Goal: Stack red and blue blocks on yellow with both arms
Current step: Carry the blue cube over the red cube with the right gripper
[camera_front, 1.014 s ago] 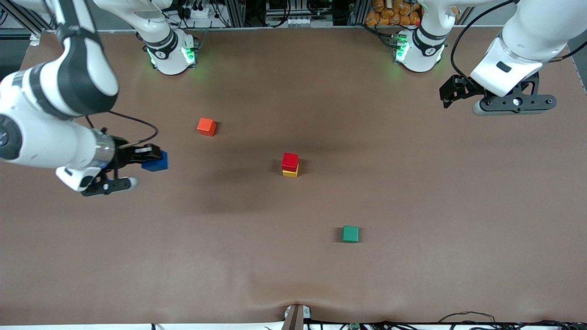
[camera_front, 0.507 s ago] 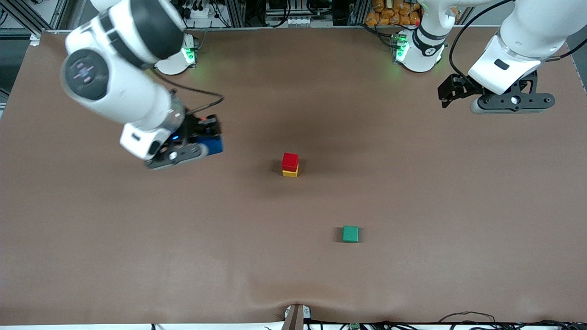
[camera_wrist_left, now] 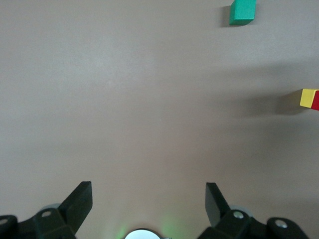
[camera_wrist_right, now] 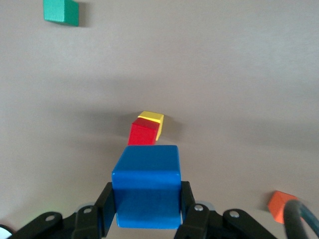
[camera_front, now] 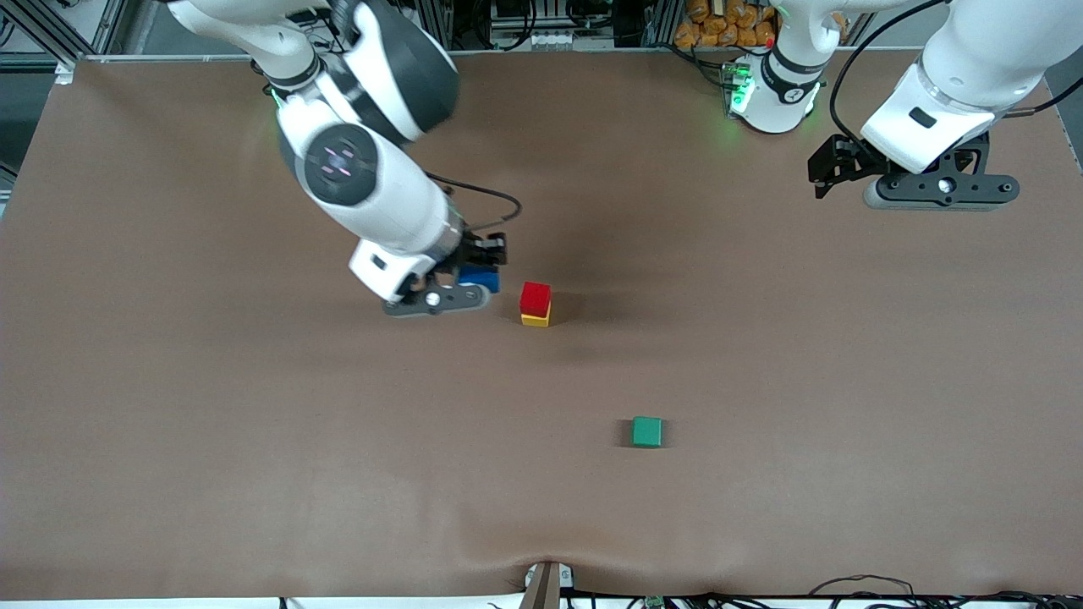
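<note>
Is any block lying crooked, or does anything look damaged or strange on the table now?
Nothing stands out. The red block sits on the yellow block, slightly offset in the right wrist view. The green block and orange block lie flat on the table.

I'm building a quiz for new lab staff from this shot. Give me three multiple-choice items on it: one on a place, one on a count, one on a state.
1. Where is the red block?
A. on the yellow block
B. on the green block
C. in the left gripper

2. How many blocks does the right wrist view show?
A. three
B. four
C. five

3. What is the right gripper doing?
A. waiting open
B. holding the blue block
C. holding the green block

Key:
1 A, the red block sits on the yellow block.
2 C, blue, red, yellow, the green block and the orange block.
3 B, the right gripper has its fingers shut on the blue block.
</note>
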Motion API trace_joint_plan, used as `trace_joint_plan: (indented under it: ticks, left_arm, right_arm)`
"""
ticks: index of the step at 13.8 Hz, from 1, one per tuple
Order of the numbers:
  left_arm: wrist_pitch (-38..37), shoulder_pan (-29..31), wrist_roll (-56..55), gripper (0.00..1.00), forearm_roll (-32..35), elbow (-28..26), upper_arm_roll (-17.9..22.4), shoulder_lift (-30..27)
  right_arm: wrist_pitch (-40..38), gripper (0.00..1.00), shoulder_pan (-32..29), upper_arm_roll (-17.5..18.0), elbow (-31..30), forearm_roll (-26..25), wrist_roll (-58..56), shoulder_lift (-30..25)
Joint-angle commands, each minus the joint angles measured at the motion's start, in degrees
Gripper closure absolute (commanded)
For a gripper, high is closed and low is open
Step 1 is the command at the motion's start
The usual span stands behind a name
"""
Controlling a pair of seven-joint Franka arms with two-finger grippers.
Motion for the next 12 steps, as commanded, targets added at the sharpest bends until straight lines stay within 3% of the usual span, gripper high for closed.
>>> trace_joint_plan:
  ticks: [1,4,9,12]
  left_arm:
    - [0.8,0.6,1.2,0.0,0.4,-1.8,0.1,-2.1]
    - [0.8,1.4,1.6,0.0,0.1,-1.9,0.1,-2.1]
    - [1.3,1.6,2.8,0.0,-0.2,-1.6,0.2,-2.0]
    - [1.4,2.8,4.5,0.0,-0.2,-1.7,0.2,-1.9]
  right_arm:
    - [0.2,0.87,3.1,-0.9,3.7,-2.5,3.1,3.6]
    - [0.6,0.87,4.8,-0.9,3.8,-3.1,7.2,5.9]
    - [8.6,0.87,7.7,-0.9,2.6,-5.9,12.6,9.3]
    - [8.3,0.87,8.7,-0.9,2.4,-6.8,15.7,10.1]
